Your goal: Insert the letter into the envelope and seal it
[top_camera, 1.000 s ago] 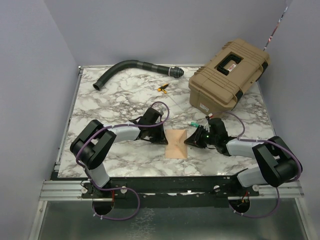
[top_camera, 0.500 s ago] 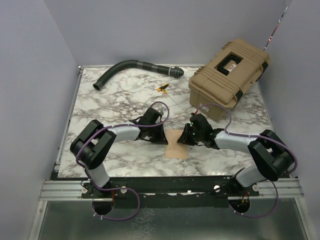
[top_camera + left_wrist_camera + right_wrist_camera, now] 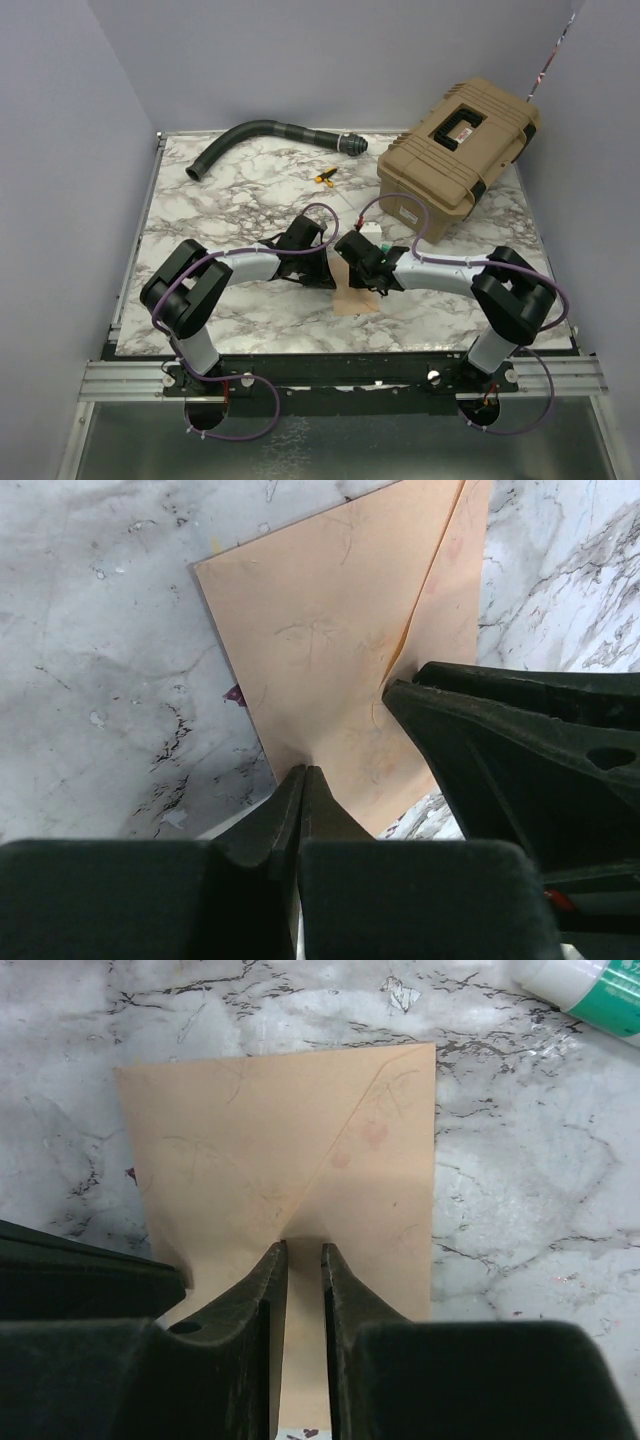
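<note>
Envelope: the envelope (image 3: 250,1140) lies flat on the marble table (image 3: 200,220), about midway between the left and right edges and closer to the near edge than the far one.
Flap: it's folded down flat, and I can trace its creases running to a point on the face.
Letter: no cream sheet in sight anywhere; my guess is it's already inside.
Long axis: from above it looks to run near edge to far edge.
Right gripper: the right gripper (image 3: 303,1248) is right over the flap's point, fingers all but closed with just a sliver between them, gripping nothing.
Left gripper: the left gripper (image 3: 303,772) is clenched tight on nothing, tips at the envelope's left edge, pinning it there I'd say.
Who's nearer: both are at the paper, just beside each other, but the right one owns the flap tip.
Next move, as I read it: press down along the flap to seal, so the flap point under the right tips is what matters.
Beyond: a white-and-green tube (image 3: 585,995) lies close by, and a tan case (image 3: 455,155) sits at the far right corner.
</note>
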`<action>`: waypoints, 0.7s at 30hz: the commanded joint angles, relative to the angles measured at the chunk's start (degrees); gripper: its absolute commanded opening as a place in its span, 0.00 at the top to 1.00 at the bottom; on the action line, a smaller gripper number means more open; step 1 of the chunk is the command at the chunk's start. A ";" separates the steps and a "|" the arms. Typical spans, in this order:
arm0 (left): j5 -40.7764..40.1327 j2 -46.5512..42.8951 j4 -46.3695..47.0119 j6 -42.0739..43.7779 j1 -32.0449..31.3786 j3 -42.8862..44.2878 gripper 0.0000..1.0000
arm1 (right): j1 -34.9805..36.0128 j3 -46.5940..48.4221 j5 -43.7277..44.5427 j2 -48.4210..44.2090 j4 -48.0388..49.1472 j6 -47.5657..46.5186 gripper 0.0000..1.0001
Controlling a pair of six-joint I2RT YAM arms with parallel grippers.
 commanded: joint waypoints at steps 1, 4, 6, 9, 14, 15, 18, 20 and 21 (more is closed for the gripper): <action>-4.32 3.23 -3.73 1.72 -0.44 -2.56 1.00 | 2.84 -1.47 3.87 5.88 -11.93 1.92 0.82; -4.43 3.42 -3.75 1.72 -0.45 -2.48 1.00 | 3.92 -1.01 4.73 6.86 -13.06 1.91 0.81; -4.56 3.66 -3.77 1.67 -0.52 -2.40 1.00 | 4.73 -1.46 4.49 7.14 -12.06 1.59 0.78; -4.95 3.72 -3.76 1.14 -0.39 -2.52 1.00 | 5.43 -3.67 2.86 7.04 -9.11 1.56 0.76; -4.76 4.12 -3.71 0.51 -0.39 -2.83 1.00 | 5.55 -7.64 0.66 4.68 -5.48 1.96 0.75; -4.67 4.25 -3.70 0.45 -0.43 -2.91 1.00 | 5.55 -8.30 0.31 4.12 -4.78 1.52 0.75; -4.48 4.94 -3.70 0.08 -0.43 -2.92 1.00 | 5.55 -8.86 -0.26 2.60 -3.35 0.24 0.74; -4.44 5.14 -3.74 -0.08 -0.40 -2.86 1.00 | 5.55 -7.89 0.29 1.90 -3.96 0.89 0.74; -4.47 5.10 -3.72 -0.11 -0.43 -2.86 1.00 | 5.55 -7.22 0.59 1.53 -4.41 1.40 0.74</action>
